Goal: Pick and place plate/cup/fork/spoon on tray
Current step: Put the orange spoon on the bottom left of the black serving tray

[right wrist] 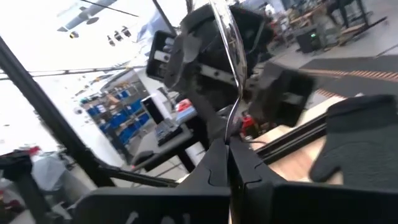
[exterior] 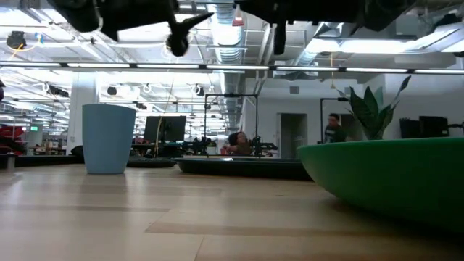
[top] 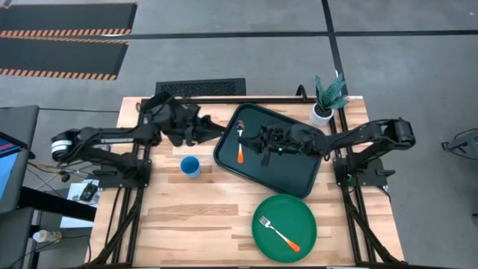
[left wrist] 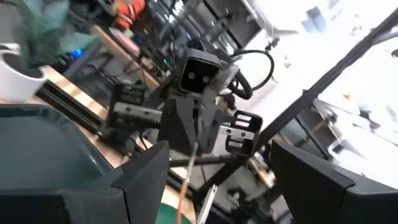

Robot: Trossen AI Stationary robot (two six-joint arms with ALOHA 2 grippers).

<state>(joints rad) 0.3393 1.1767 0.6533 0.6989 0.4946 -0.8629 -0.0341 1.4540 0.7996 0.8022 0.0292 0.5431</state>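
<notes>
The dark tray (top: pixel 291 175) lies at the table's middle far part. My right gripper (top: pixel 249 143) is over the tray's left part, shut on the orange-handled spoon (top: pixel 240 146). My left gripper (top: pixel 212 133) is open and empty just left of the tray's left rim, facing the right gripper (left wrist: pixel 199 124). The blue cup (top: pixel 190 166) stands upright on the wood left of the tray. The green plate (top: pixel 284 228) rests on the table at the near edge. The orange-handled fork (top: pixel 280 233) lies on the plate. My right gripper pinches the spoon's thin metal neck (right wrist: pixel 231 127) between its two shut fingers, which reach in from the table's right and lie across the spoon. The silver bowl (right wrist: pixel 227 43) sticks out toward the far edge and the orange handle (top: pixel 240 156) toward the near edge. The spoon is lifted above the tray.
A white pot with a green plant (top: pixel 326 101) stands at the far right corner beside the tray. A black oven mitt (right wrist: pixel 360 143) lies at the far left under my left arm. Bare wood lies between the cup and the plate.
</notes>
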